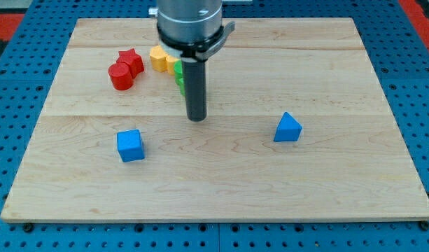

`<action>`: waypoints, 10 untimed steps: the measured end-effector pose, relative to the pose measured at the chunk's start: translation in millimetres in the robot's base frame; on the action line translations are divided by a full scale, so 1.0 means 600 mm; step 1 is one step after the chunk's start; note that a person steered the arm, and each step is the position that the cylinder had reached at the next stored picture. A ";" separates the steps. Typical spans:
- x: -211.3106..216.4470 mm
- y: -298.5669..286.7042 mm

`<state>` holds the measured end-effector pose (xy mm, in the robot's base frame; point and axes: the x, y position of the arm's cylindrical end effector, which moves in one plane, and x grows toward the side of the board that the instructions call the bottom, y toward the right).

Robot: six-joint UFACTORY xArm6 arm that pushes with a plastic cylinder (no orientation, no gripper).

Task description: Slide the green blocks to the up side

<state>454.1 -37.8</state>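
Green blocks [179,78] peek out just behind my rod, near the yellow blocks [162,59], up toward the view's top. I think they need more pushing. My tip [196,117] sits just below them; it has no hand to open. Wooden board [326,175] lies on a blue pegboard [11,84].

You see two red blocks [125,68], two yellow blocks [163,60], two blue blocks [130,145], a sliver of green block [179,79], my dark tip [196,117], a pale wooden board [340,77] and a blue pegboard [18,84].
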 end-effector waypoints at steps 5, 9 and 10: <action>-0.055 0.001; -0.065 0.000; -0.005 0.048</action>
